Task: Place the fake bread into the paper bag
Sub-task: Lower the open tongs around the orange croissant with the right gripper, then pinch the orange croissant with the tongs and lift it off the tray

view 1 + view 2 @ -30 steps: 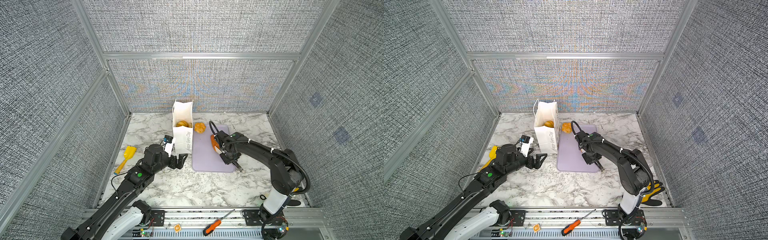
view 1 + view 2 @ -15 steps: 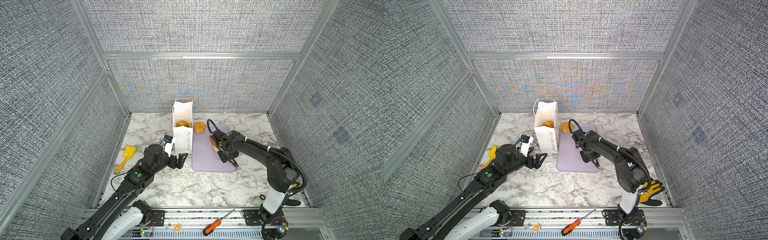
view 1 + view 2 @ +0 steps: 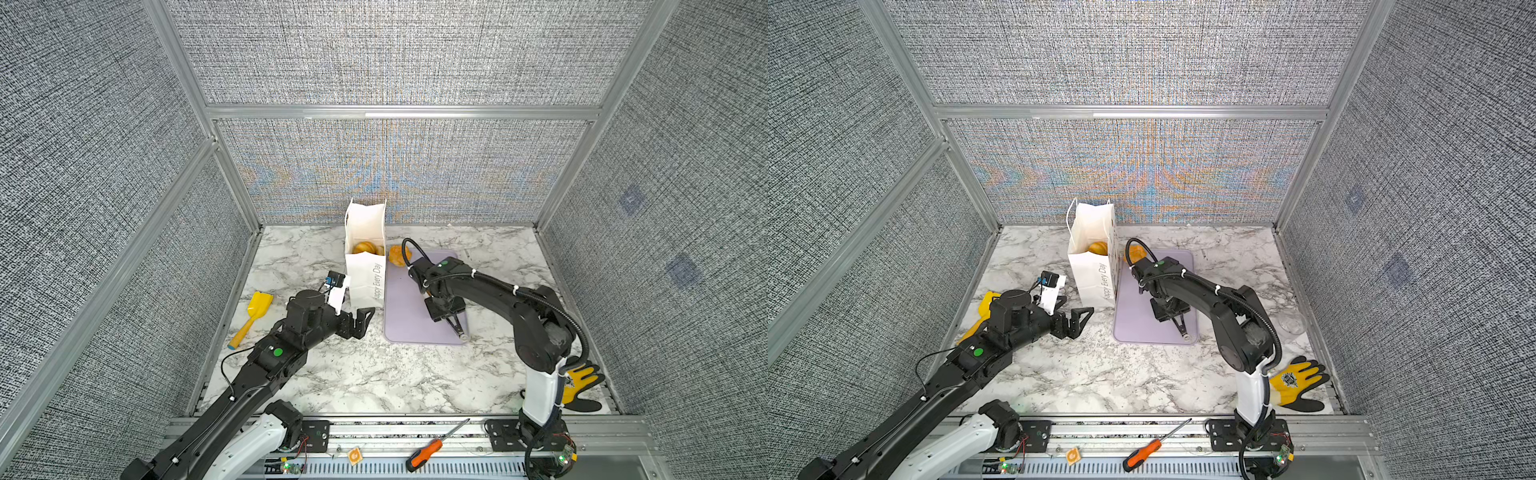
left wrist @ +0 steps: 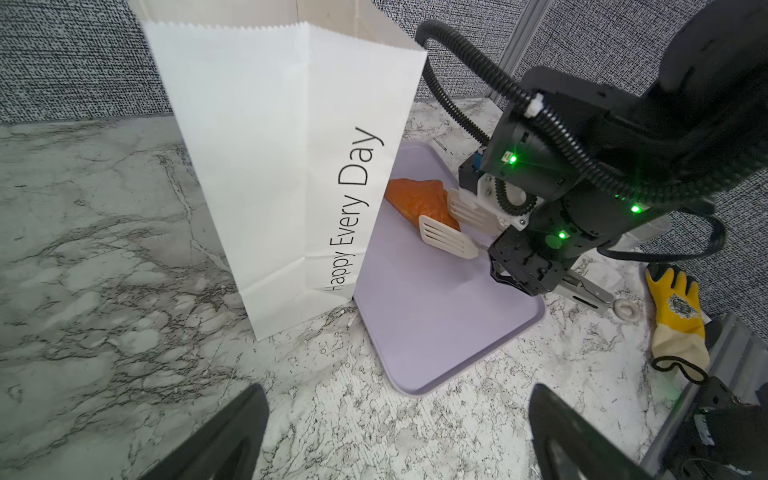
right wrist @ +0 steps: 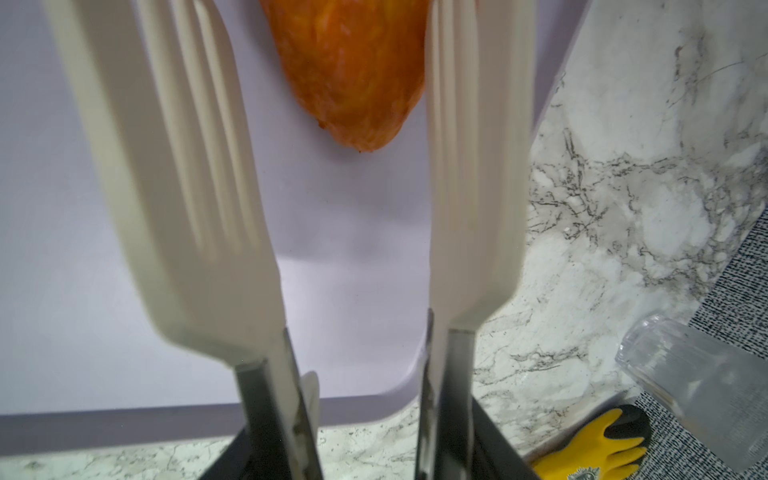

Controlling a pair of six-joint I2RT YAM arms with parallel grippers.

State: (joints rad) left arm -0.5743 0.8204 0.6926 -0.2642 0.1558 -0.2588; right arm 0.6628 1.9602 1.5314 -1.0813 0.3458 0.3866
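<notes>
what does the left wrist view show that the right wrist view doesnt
Only left wrist: the tall white paper bag lettered Happy Every Day. Only right wrist: nothing new, just a closer look at the tip of the dark orange croissant. Both: that croissant, the white slotted tongs either side of it, the flat lilac tray, a yellow work glove.

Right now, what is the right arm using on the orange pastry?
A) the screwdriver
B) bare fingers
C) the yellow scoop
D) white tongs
D: the right gripper holds white tongs, their blades on either side of the orange croissant on the tray.
</notes>
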